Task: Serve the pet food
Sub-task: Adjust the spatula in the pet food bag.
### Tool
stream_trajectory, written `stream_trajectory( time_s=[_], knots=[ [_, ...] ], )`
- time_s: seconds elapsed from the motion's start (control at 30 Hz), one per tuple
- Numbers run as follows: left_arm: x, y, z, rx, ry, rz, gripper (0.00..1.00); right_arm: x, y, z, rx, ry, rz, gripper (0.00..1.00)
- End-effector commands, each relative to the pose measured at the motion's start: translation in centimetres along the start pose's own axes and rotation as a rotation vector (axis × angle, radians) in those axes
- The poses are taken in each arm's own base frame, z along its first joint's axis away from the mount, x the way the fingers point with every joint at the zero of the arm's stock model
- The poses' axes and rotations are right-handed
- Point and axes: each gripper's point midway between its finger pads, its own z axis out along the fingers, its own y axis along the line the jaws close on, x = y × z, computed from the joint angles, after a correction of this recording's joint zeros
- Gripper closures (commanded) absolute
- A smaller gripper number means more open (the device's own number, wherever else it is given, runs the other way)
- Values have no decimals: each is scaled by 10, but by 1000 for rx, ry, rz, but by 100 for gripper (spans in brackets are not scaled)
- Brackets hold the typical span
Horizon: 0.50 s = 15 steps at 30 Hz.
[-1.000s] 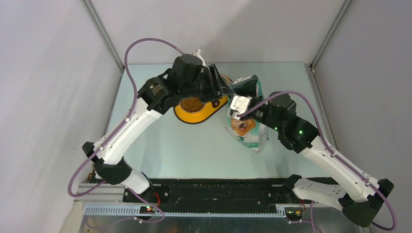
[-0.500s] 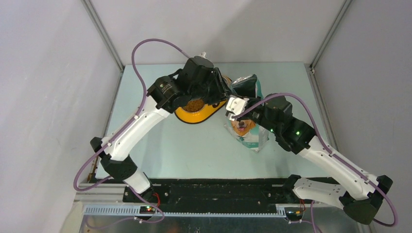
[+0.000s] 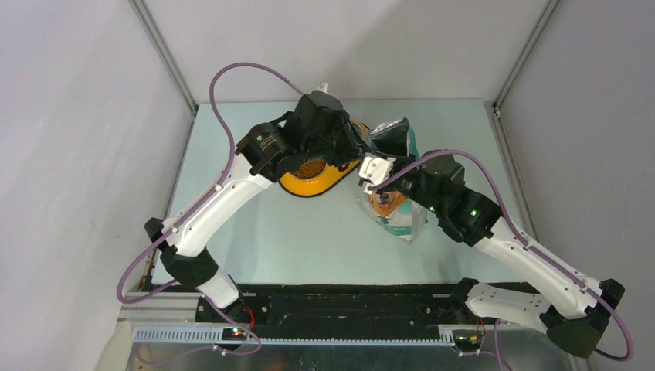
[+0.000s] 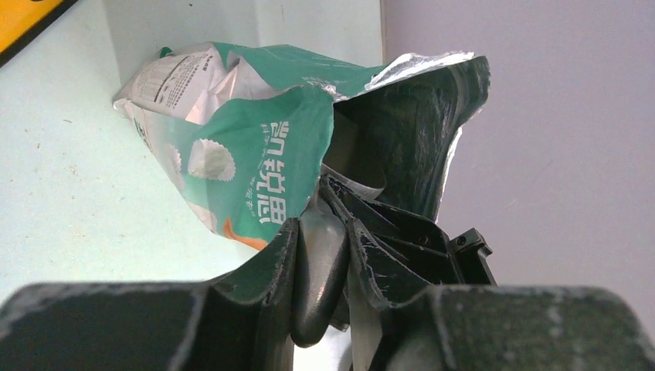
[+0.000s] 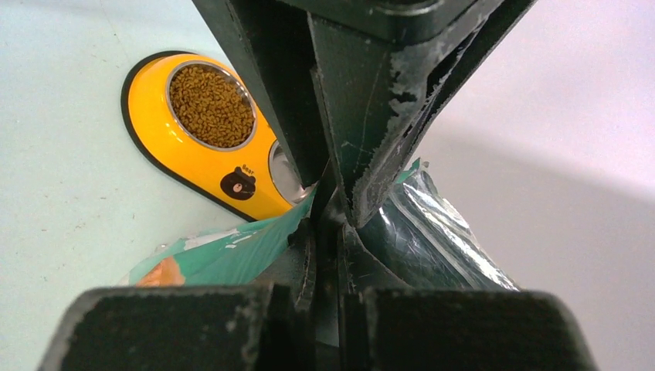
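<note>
The pet food (image 3: 309, 168) fills one cup of a yellow double bowl (image 3: 328, 183); it shows well in the right wrist view (image 5: 211, 106). My left gripper (image 3: 354, 147) is shut on the grey metal scoop's handle (image 4: 318, 263) at the open mouth of the teal-and-white bag (image 4: 255, 162). The scoop's head is hidden in the bag. My right gripper (image 3: 373, 171) is shut on the bag's top edge (image 5: 263, 243) and holds the mouth open. The bag (image 3: 398, 209) stands right of the bowl.
The yellow bowl (image 5: 193, 166) has a second metal cup (image 5: 282, 174), partly hidden behind my left fingers. Grey walls close in the table at the back and on both sides. The bag's foil lining (image 5: 432, 224) shows inside its open mouth.
My left gripper has closed on the scoop's handle at the bag's mouth. The right gripper and bag have barely moved.
</note>
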Motion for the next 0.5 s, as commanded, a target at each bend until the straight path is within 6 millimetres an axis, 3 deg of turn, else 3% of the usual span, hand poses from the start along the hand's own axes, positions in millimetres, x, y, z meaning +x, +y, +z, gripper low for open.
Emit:
stream_trajectory(
  time_s=[0.0, 0.07, 0.1, 0.23, 0.33, 0.47],
  knots=[
    [-10, -6, 2, 23, -41, -6, 97, -11, -35, -13, 134, -27, -31, 100],
    [-8, -7, 1, 30, -30, 2, 100, -13, -35, -16, 130, -36, -20, 90],
    [-8, -8, 1, 38, -28, 8, 100, -12, -35, -18, 127, -36, -15, 77],
    [2, -14, 0, 89, 14, 19, 100, -15, -35, -29, 110, -71, 10, 48],
    [5, -13, 1, 101, 22, 45, 100, -21, -37, -38, 102, -108, 25, 37],
    [5, -16, -2, 123, 25, 63, 100, -26, -43, -52, 120, -140, 55, 30]
  ],
)
